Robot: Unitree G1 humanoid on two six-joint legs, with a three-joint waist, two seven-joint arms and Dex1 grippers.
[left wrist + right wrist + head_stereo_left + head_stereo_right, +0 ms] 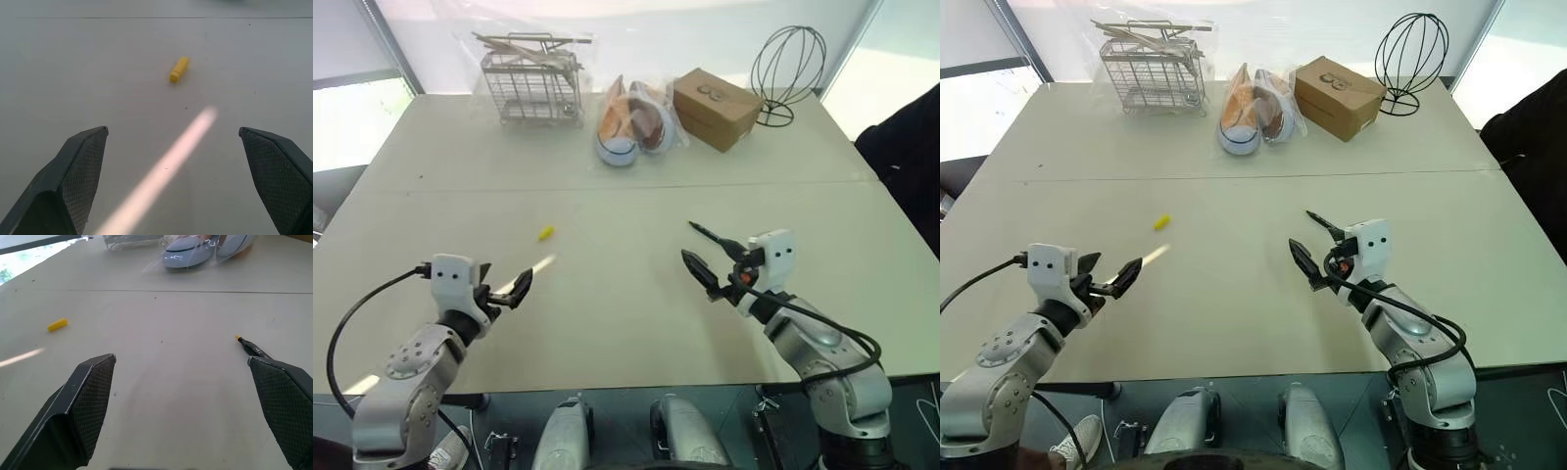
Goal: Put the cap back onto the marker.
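Ahead of the left gripper [509, 291], cap [545, 233] lies alone on the table [607, 313], touching nothing; jaws wide, empty. Right gripper [700, 250] also spread wide, holding nothing. Marker [250, 347] lies on the table just beside its outer finger, yellow tip pointing away, well apart from the cap.

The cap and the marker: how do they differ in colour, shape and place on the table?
The cap is bright yellow; the marker is black with a yellow tip. The cap is short and stubby; the marker is slim. The cap lies nearer the left gripper; the marker lies by the right gripper. Both rest on the table, unheld.
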